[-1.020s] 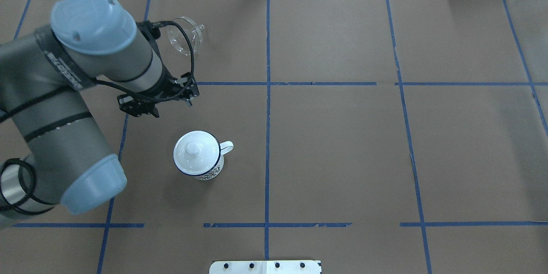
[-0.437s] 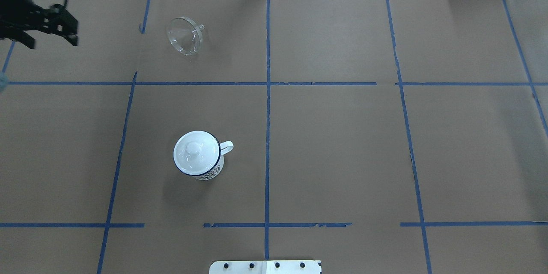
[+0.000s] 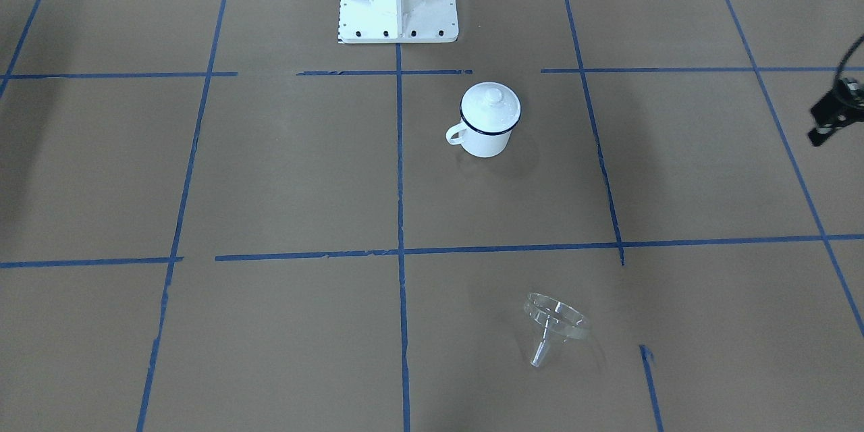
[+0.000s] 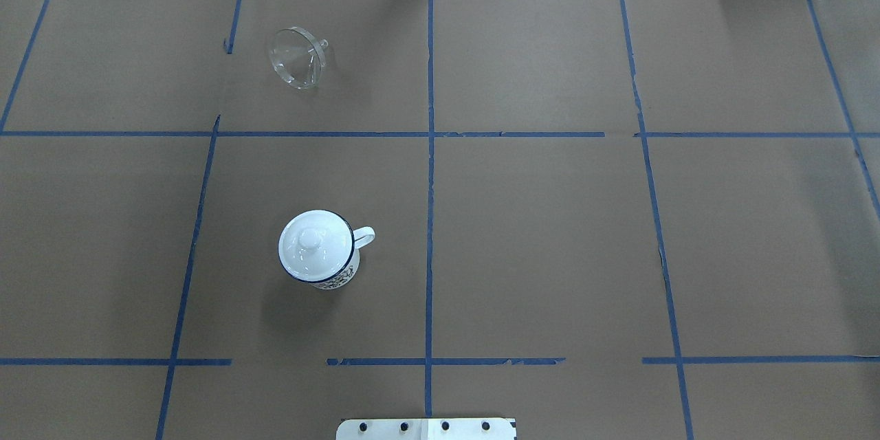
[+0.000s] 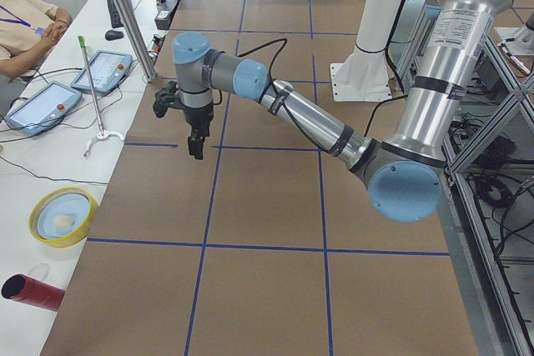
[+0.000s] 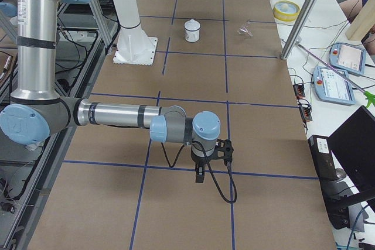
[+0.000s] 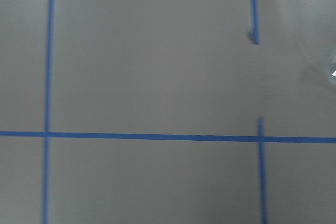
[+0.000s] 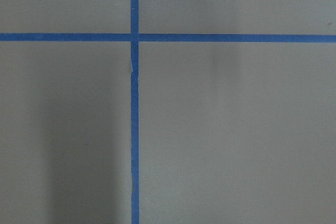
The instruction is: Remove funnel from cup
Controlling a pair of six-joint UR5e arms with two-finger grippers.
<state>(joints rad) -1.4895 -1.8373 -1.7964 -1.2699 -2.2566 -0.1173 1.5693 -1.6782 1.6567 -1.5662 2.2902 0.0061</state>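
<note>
The clear funnel [image 4: 298, 65] lies on its side on the brown paper at the far left, apart from the cup; it also shows in the front view [image 3: 553, 324]. The white cup [image 4: 323, 268] with a dark blue rim stands upright nearer the robot's base, with a white domed lid [image 4: 311, 240] on top. My left gripper [image 5: 195, 149] hangs over the table's left end, well away from both; only a black part of it shows in the front view [image 3: 833, 115], but it is open. My right gripper [image 6: 200, 175] hangs over the table's right end; it is open.
The robot's white base plate [image 3: 398, 10] stands on the near side of the cup. A yellow bowl [image 5: 62, 216], a red cylinder [image 5: 29, 291] and teach pendants [image 5: 104, 71] lie on the white side bench, where an operator [image 5: 29, 18] sits.
My left arm has pulled back from between the funnel and the cup to the left, out of the overhead view. The funnel and the cup have not moved.
</note>
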